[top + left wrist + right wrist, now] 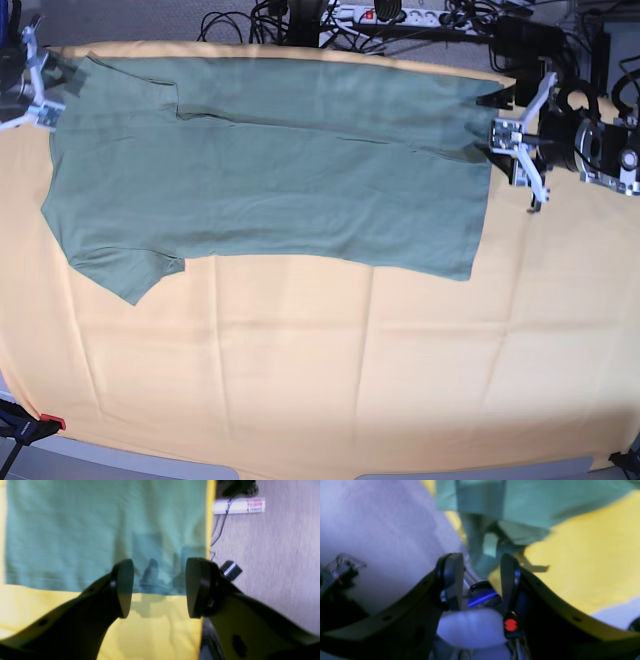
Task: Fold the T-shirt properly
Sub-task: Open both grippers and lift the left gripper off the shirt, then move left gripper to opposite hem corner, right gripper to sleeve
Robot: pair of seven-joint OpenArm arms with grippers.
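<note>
The sage-green T-shirt (270, 180) lies flat on the far half of the pale orange-yellow cloth (330, 370), neck end to the left, with its far long edge folded over toward the middle. My left gripper (517, 140) hovers at the shirt's hem end on the right. In the left wrist view it (160, 587) is open and empty above the hem (105, 530). My right gripper (35, 85) is at the far left sleeve. In the right wrist view it (481, 580) is open and empty, with the rumpled sleeve (510, 507) just beyond its fingertips.
Power strips and tangled cables (390, 20) lie behind the table's far edge. A white power strip (237, 506) and grey carpet show past the cloth's edge. A black and red clamp (30, 425) grips the front left corner.
</note>
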